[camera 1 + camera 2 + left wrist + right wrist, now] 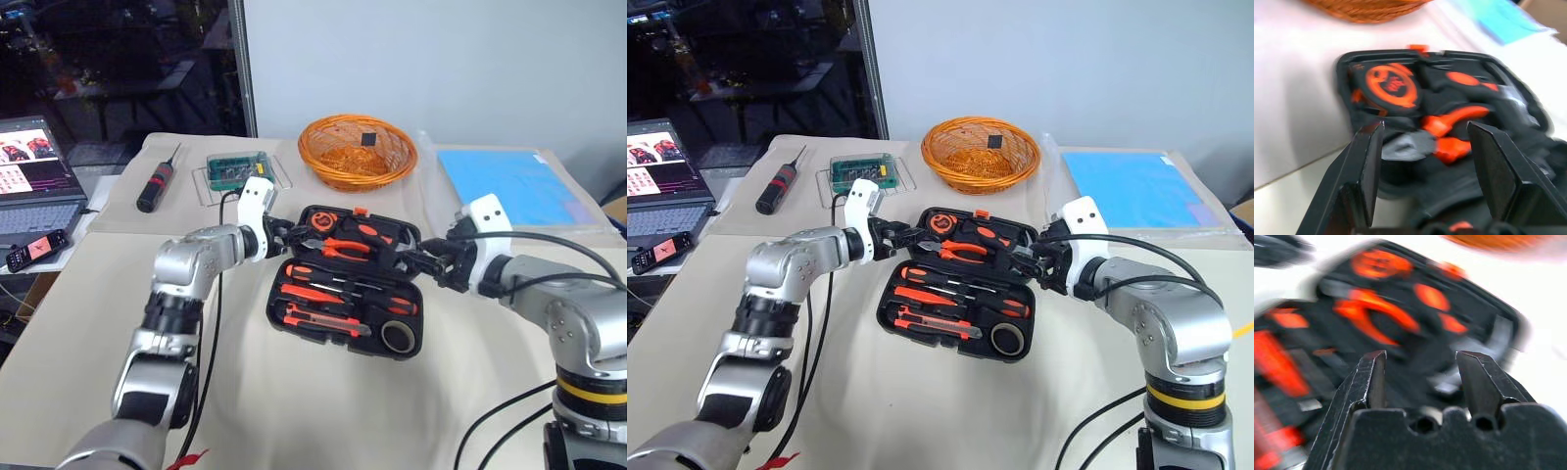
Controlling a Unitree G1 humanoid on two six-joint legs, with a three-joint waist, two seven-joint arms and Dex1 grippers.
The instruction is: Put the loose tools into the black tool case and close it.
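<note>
The black tool case (277, 311) lies open on the table, both halves flat, with an orange latch (361, 211) on its far edge. In the near half lie long orange-and-black screwdrivers (343, 284), the utility knife (328, 320) and the tape roll (397, 336). The far half holds pliers (1449, 129) and a round orange tape measure (1391, 85). My left gripper (292, 235) hovers open at the far half's left edge, nothing between its fingers (1369, 161). At the far half's right edge my right gripper (416, 262) is open and empty too, fingers (1371, 377) pointing at the case.
An orange wire basket (358, 152) stands behind the case. A green-topped wire tray (233, 171) and a fat black screwdriver (157, 186) lie at the back left. A blue sheet (509, 186) is at the back right, a laptop (34, 186) and phone (34, 250) at the left edge.
</note>
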